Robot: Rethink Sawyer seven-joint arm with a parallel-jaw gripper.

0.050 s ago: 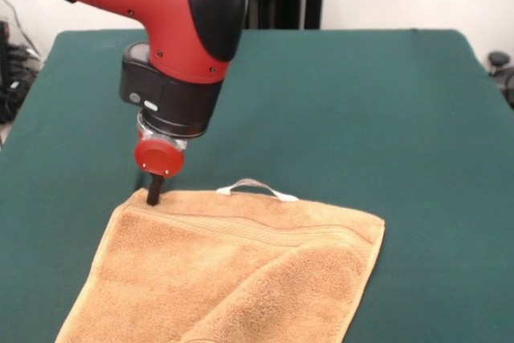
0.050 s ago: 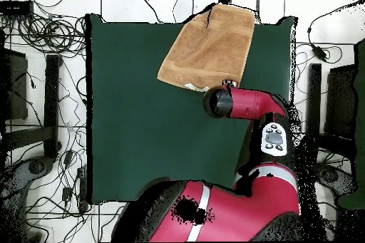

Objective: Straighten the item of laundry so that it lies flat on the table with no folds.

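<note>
The golden-tan towel (image 1: 233, 279) lies on the green table (image 1: 361, 102) at the near edge, running out of the picture's bottom. One layer is folded diagonally over its middle, and a woven band and a white loop tag (image 1: 257, 189) show at its far hem. My gripper (image 1: 154, 190) comes down at a slight tilt onto the towel's far left corner and touches it. From overhead the towel (image 2: 210, 44) sits at the table's (image 2: 142, 112) top edge, with the gripper (image 2: 227, 83) at its lower right corner, mostly hidden under the red wrist.
The arm (image 2: 249, 103) reaches in over the table's right side in the overhead view. Cables (image 2: 43, 33) and dark stands (image 2: 51, 97) lie on the floor around the table. The towel sits against the table's edge.
</note>
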